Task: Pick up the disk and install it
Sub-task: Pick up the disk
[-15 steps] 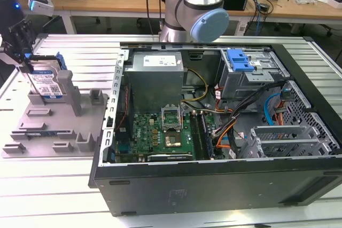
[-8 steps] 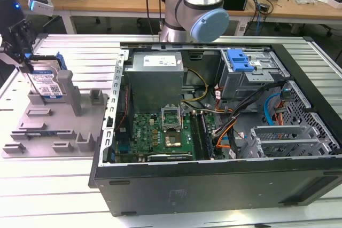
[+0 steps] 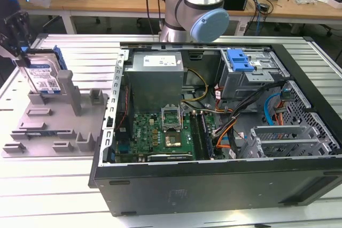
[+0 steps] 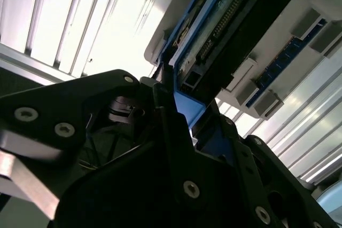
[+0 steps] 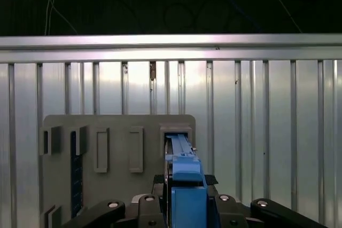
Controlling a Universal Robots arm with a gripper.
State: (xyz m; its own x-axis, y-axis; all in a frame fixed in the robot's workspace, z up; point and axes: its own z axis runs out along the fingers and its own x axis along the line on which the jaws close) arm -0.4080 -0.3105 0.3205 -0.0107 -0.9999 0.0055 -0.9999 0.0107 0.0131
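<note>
The disk (image 3: 44,76), silver-grey with a white-and-blue label and a blue carrier rail, stands on edge in a slot of the grey fixture tray (image 3: 59,132) at the exterior view's left. My gripper (image 3: 21,57) is at its upper end. In the first wrist view the black fingers (image 5: 152,206) sit tight against both sides of the blue rail of the disk (image 5: 180,150), so my gripper (image 5: 187,202) is shut on it. The second wrist view has the disk (image 4: 224,30) running away from my gripper (image 4: 184,124) into the tray (image 4: 299,30).
An open computer case (image 3: 214,174) lies at the exterior view's right, with a motherboard (image 3: 160,132), a power supply (image 3: 157,73) and a drive cage with a blue latch (image 3: 239,60). The arm's base (image 3: 192,9) stands behind it. The slatted metal table (image 5: 267,132) surrounds the tray (image 5: 117,185).
</note>
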